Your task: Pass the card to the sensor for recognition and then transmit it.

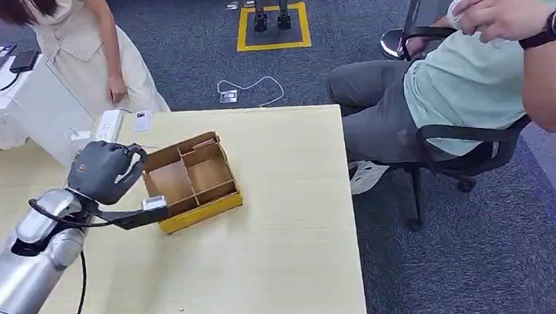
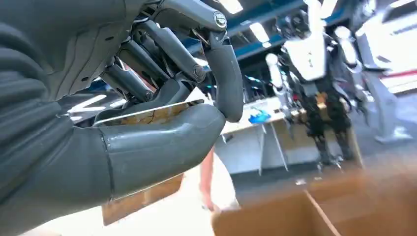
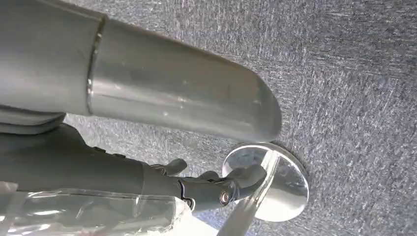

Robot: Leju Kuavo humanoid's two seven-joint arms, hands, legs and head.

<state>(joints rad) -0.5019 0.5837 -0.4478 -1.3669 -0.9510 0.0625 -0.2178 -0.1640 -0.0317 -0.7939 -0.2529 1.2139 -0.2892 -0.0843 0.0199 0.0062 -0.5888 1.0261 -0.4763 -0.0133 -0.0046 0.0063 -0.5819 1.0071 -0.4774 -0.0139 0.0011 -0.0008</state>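
Card (image 2: 147, 114) sat pinched between the thumb and fingers of the left hand (image 1: 103, 172) beside the divided box (image 1: 190, 181), so pickup looked done while sensor reading and handover remained; right hand (image 3: 206, 189) hung loosely curled, holding nothing.

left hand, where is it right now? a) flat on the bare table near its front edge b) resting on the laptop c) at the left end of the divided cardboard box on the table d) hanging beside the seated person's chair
c: the left hand sits at the left end of the divided cardboard box on the table.
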